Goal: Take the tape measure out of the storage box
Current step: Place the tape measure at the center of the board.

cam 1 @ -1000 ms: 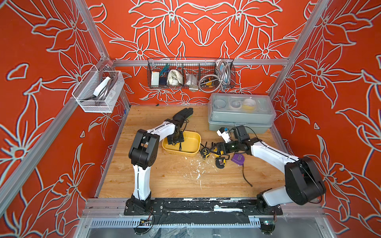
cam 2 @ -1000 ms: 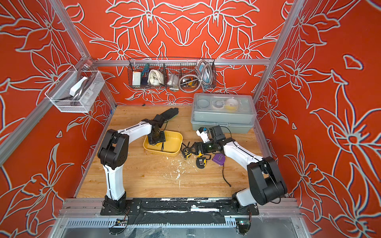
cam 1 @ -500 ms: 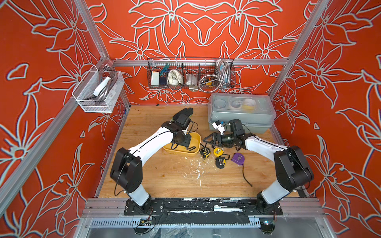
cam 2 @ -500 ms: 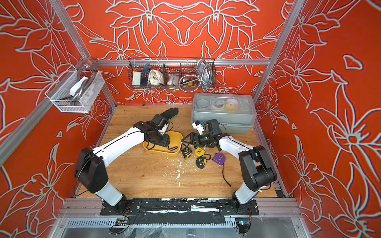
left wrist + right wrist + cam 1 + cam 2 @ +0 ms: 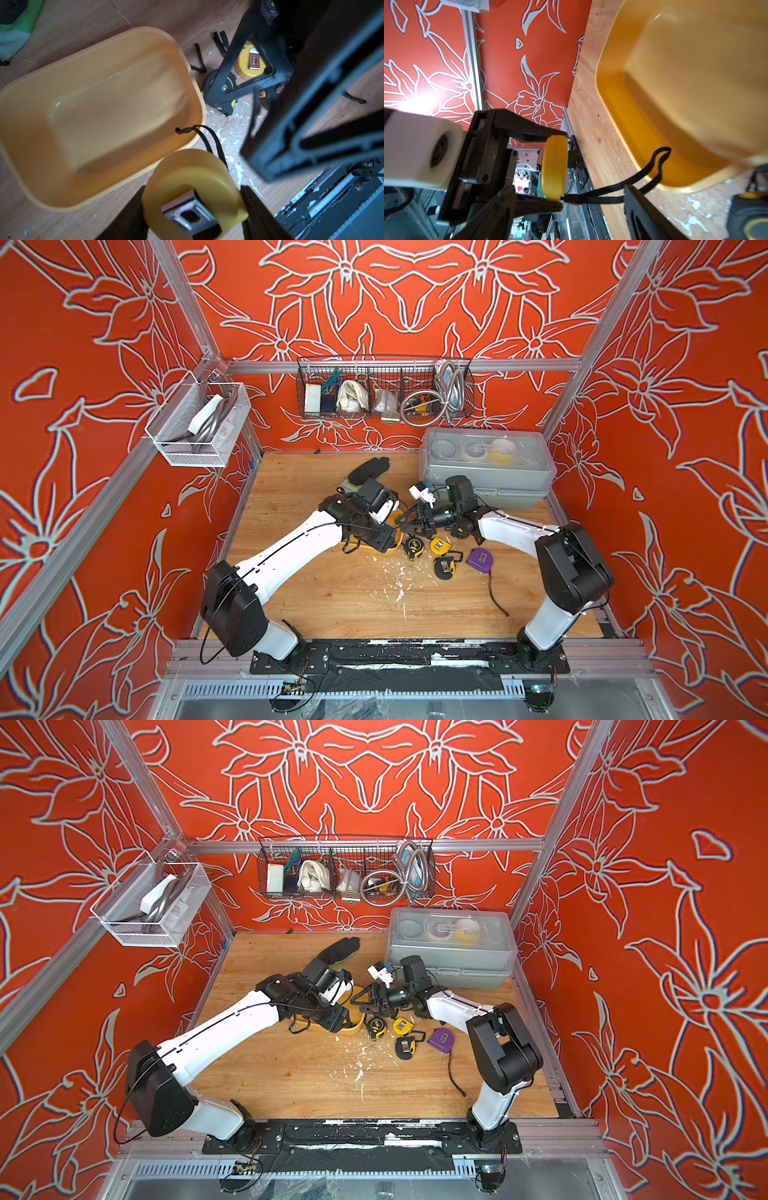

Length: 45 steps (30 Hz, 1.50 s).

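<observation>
Tape measure (image 5: pixel 191 180), yellow: clamped by its rounded edge between the left fingers (image 5: pixel 525 126), held just outside the near right corner of the storage box (image 5: pixel 116 99). Its strap loops across the rim. Left arm stretches diagonally from the near left base, over the box. Right fingers (image 5: pixel 224 72) stand apart, pointing left, close beside the tape measure. Loose tapes (image 5: pixel 439 546) crowd the right; bare worktop (image 5: pixel 353 597) lies nearer.

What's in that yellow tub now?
Nothing visible: in the left wrist view the storage box has a bare floor. The tape measure, clamped in the left gripper, covers one corner; its black strap dangles over the rim.
</observation>
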Each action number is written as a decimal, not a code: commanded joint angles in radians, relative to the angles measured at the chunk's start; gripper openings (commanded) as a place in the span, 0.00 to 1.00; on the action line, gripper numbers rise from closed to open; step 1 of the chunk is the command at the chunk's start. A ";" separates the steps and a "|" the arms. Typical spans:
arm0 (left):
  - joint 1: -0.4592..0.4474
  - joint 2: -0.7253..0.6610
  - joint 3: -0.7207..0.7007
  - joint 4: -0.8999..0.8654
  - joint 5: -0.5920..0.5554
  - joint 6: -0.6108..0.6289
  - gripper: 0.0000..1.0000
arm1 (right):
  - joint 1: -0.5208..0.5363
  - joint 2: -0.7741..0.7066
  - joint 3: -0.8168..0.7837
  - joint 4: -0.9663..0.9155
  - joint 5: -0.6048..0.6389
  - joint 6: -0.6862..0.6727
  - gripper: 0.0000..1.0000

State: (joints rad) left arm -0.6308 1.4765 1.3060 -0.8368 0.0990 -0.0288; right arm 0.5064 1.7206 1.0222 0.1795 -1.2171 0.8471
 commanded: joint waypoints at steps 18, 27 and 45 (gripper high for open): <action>-0.056 0.027 0.043 0.027 0.035 0.013 0.47 | 0.076 -0.024 -0.052 0.163 -0.107 0.139 0.52; -0.059 0.038 0.047 0.054 -0.024 -0.006 0.50 | 0.086 -0.032 -0.076 0.199 -0.111 0.170 0.18; 0.233 -0.286 -0.076 0.166 -0.201 -0.293 1.00 | -0.192 -0.278 -0.239 -0.114 -0.006 -0.015 0.14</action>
State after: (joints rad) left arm -0.4709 1.2140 1.2690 -0.6743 -0.0235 -0.2176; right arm 0.3408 1.5021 0.8413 0.2394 -1.2308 0.9356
